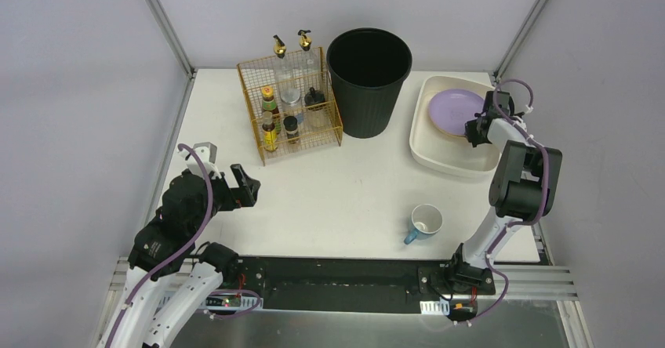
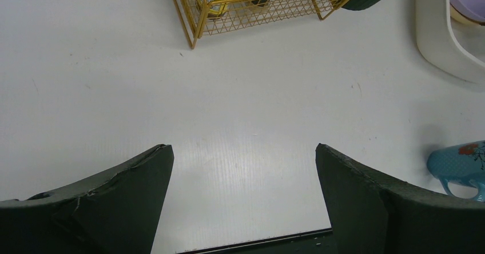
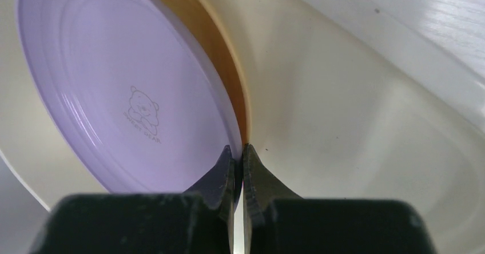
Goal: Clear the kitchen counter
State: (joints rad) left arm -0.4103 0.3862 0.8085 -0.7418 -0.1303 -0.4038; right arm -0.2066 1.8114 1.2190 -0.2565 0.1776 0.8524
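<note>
The kitchen counter [image 1: 345,191] is a white tabletop with a black rail [image 1: 337,273] along its front edge. A blue mug [image 1: 426,222] stands on it at the front right and also shows in the left wrist view [image 2: 460,165]. A purple plate [image 1: 455,111] lies in the white tub [image 1: 439,156] on top of an orange plate [image 3: 217,54]. My right gripper [image 1: 475,131] is shut on the purple plate's rim [image 3: 238,148]. My left gripper [image 1: 243,185] is open and empty over the counter's left side [image 2: 243,146].
A gold wire rack [image 1: 290,105] of bottles stands at the back left, with its corner in the left wrist view [image 2: 251,8]. A black bin [image 1: 368,81] stands next to it. The tub's wall [image 3: 354,122] surrounds the right gripper.
</note>
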